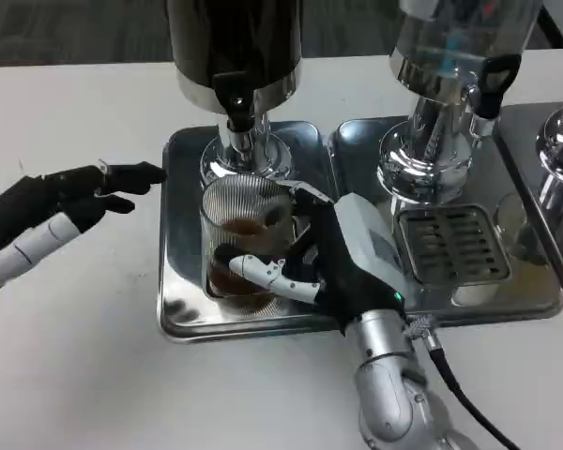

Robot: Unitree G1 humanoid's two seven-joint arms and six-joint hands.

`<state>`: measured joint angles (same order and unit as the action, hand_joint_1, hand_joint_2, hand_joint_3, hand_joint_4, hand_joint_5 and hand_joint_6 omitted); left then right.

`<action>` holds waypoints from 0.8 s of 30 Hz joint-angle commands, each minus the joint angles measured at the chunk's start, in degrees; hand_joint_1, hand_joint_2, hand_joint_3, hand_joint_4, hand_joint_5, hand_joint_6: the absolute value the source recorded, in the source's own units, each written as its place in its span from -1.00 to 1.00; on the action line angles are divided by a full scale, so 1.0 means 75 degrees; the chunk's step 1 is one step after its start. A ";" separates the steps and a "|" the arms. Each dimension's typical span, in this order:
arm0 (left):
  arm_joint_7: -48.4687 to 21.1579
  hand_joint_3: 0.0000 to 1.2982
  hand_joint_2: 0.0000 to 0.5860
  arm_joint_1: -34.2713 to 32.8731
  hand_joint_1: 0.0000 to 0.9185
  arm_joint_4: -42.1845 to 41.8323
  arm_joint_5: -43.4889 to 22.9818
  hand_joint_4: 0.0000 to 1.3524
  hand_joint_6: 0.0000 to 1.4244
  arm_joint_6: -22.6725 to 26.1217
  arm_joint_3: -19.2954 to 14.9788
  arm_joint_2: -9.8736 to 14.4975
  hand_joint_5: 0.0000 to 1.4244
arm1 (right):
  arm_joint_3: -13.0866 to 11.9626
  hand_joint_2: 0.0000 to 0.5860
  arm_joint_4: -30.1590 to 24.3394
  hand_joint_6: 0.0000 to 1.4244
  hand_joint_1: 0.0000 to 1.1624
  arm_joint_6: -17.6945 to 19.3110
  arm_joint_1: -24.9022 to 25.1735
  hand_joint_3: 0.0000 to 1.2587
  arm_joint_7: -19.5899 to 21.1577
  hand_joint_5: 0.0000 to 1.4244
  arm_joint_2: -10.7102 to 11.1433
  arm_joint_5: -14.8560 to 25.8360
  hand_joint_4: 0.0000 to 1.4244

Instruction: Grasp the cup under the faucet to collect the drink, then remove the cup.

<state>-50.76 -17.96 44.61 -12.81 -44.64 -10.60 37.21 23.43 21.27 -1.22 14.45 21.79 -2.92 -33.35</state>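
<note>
A ribbed clear cup (pixel 244 234) with brown drink in its bottom stands on the left steel tray (pixel 183 281), directly below the black faucet (pixel 236 105) of the dark dispenser. My right hand (pixel 333 258) wraps around the cup from the right, with fingers across its front and behind it. My left hand (pixel 70 211) hovers over the table left of the tray, fingers spread and pointing toward the dispenser, holding nothing.
A second dispenser (pixel 446 103) with a clear tank stands on the right tray (pixel 525 300) above a slotted drip grate (pixel 450 246). A third dispenser base (pixel 561 178) sits at the far right edge. A black cable (pixel 464 403) trails from my right forearm.
</note>
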 commanded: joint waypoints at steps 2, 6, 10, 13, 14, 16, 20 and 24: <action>0.0095 -0.56 -0.56 -0.0061 -1.00 0.0160 0.0150 -0.73 -0.63 -0.0184 0.0063 -0.0032 -0.75 | -0.0137 -0.25 -0.0301 0.62 0.08 0.0346 -0.0121 -0.26 0.0385 0.21 0.0024 0.0013 -0.02; 0.0128 -0.56 -0.56 -0.0100 -1.00 0.0237 0.0207 -0.73 -0.64 -0.0254 0.0105 -0.0043 -0.75 | -0.0164 -0.25 -0.0458 0.63 0.08 0.0385 -0.0219 -0.25 0.0475 0.22 0.0071 -0.0005 -0.01; 0.0144 -0.57 -0.56 -0.0146 -1.00 0.0323 0.0274 -0.73 -0.64 -0.0308 0.0150 -0.0081 -0.75 | -0.0250 -0.25 -0.0609 0.64 0.08 0.0450 -0.0328 -0.25 0.0529 0.22 0.0124 0.0041 0.00; 0.0170 -0.58 -0.56 -0.0180 -1.00 0.0376 0.0338 -0.73 -0.64 -0.0367 0.0178 -0.0108 -0.75 | -0.0301 -0.20 -0.0705 0.64 0.08 0.0479 -0.0383 -0.23 0.0530 0.23 0.0154 0.0042 0.01; 0.0176 -0.58 -0.56 -0.0183 -1.00 0.0385 0.0354 -0.73 -0.64 -0.0388 0.0183 -0.0112 -0.75 | -0.0319 -0.19 -0.0752 0.65 0.08 0.0485 -0.0409 -0.23 0.0532 0.23 0.0164 0.0041 0.01; 0.0188 -0.58 -0.56 -0.0196 -1.00 0.0407 0.0383 -0.73 -0.64 -0.0428 0.0199 -0.0114 -0.75 | -0.0350 -0.18 -0.0829 0.66 0.08 0.0494 -0.0451 -0.23 0.0524 0.23 0.0179 0.0049 0.01; 0.0200 -0.58 -0.56 -0.0212 -1.00 0.0457 0.0399 -0.73 -0.64 -0.0488 0.0222 -0.0109 -0.75 | -0.0404 -0.14 -0.0990 0.67 0.09 0.0517 -0.0535 -0.22 0.0482 0.23 0.0209 0.0041 0.01; 0.0206 -0.58 -0.56 -0.0219 -1.00 0.0500 0.0417 -0.73 -0.64 -0.0542 0.0250 -0.0098 -0.75 | -0.0436 -0.14 -0.1211 0.68 0.13 0.0512 -0.0626 -0.20 0.0444 0.23 0.0252 0.0036 0.02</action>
<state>-49.72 -18.86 47.79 -10.56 -47.63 -9.29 36.78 20.84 15.14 0.20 9.93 24.06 -1.25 -33.31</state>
